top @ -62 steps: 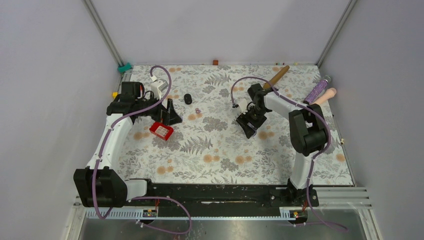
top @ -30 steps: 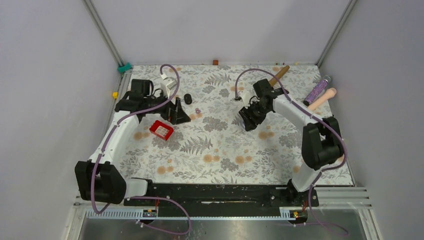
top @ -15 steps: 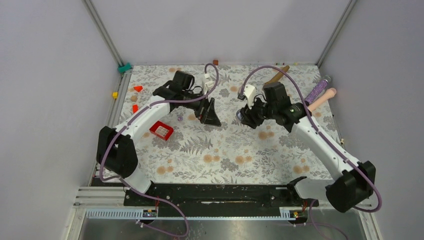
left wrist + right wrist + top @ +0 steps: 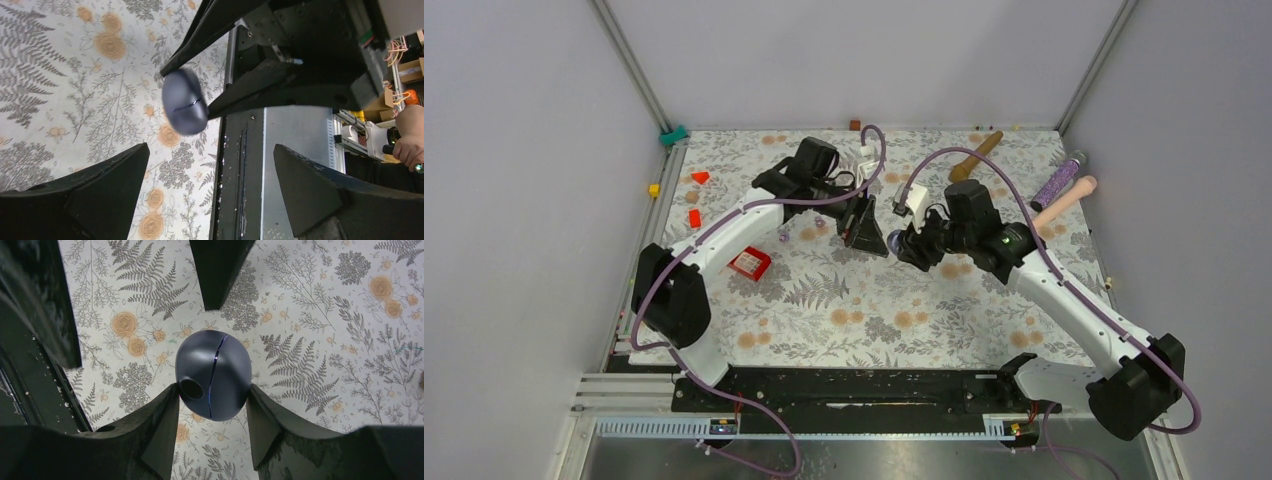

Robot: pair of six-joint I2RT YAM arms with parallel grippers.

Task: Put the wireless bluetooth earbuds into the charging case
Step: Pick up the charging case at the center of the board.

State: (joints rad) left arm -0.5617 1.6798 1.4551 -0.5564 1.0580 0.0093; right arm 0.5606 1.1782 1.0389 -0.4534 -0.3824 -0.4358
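Zero buds seated, I reckon: top view, pale purple earbud (image 4: 782, 237) loose near red tray (image 4: 749, 263). Left wrist: my left gripper (image 4: 210, 150) wide, empty, facing charging case (image 4: 184, 107). Right wrist: my right gripper (image 4: 212, 387) pinching it, lid shut.

One charging case (image 4: 213, 375), one red tray (image 4: 749, 263), two red blocks (image 4: 699, 177), three rods (image 4: 976, 157).

place: robot lab | signs: grey enclosure walls (image 4: 514, 150), aluminium frame (image 4: 627, 62), bolted arms (image 4: 719, 228)
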